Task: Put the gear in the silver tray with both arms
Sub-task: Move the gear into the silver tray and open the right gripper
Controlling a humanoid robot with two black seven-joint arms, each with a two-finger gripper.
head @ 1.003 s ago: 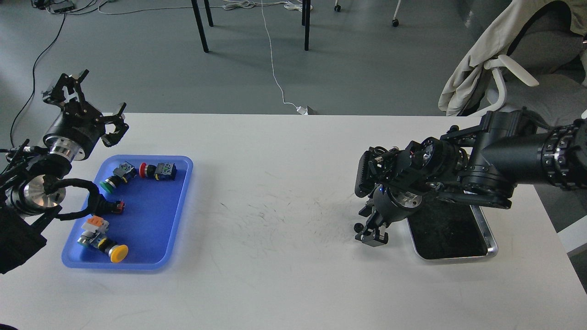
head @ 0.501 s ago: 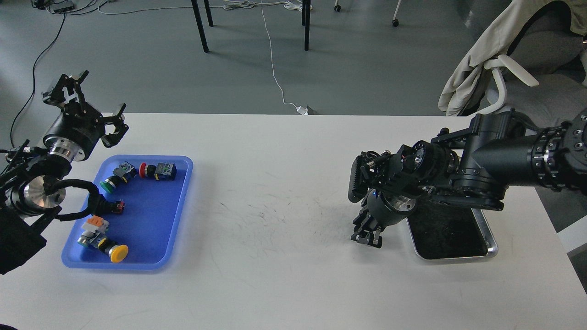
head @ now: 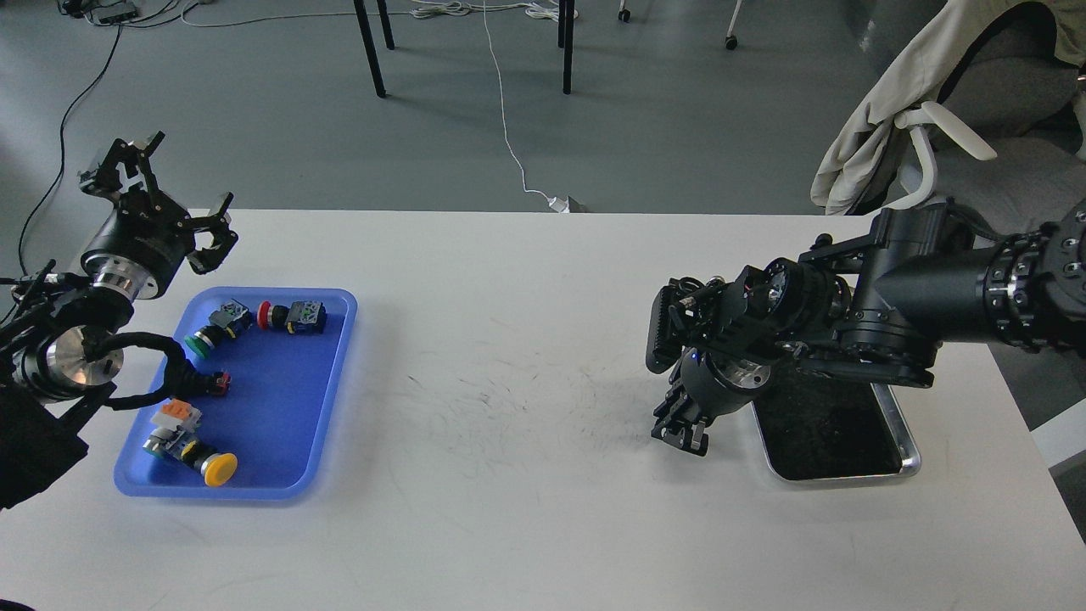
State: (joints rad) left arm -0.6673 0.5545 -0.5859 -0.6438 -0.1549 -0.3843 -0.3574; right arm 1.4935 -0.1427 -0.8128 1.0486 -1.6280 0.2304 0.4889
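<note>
Looking at your silver tray (head: 899, 424), you've got the right gripper (head: 681, 428) pointing down just left of its rim, its jaws closed. Well left of the tray, your left gripper (head: 161, 191) hangs with fingers spread wide.

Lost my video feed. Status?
Left gripper open, raised behind blue tray. Right gripper on table beside silver tray, closed. No gear visible.

— What's sitting on the white tabletop (head: 509, 339)?
— A blue tray (head: 280, 407) is holding push-button switches: green (head: 202, 341), red (head: 265, 315), yellow (head: 220, 468).
— And behind?
— A beige cloth (head: 891, 102) is draping over a chair.
</note>
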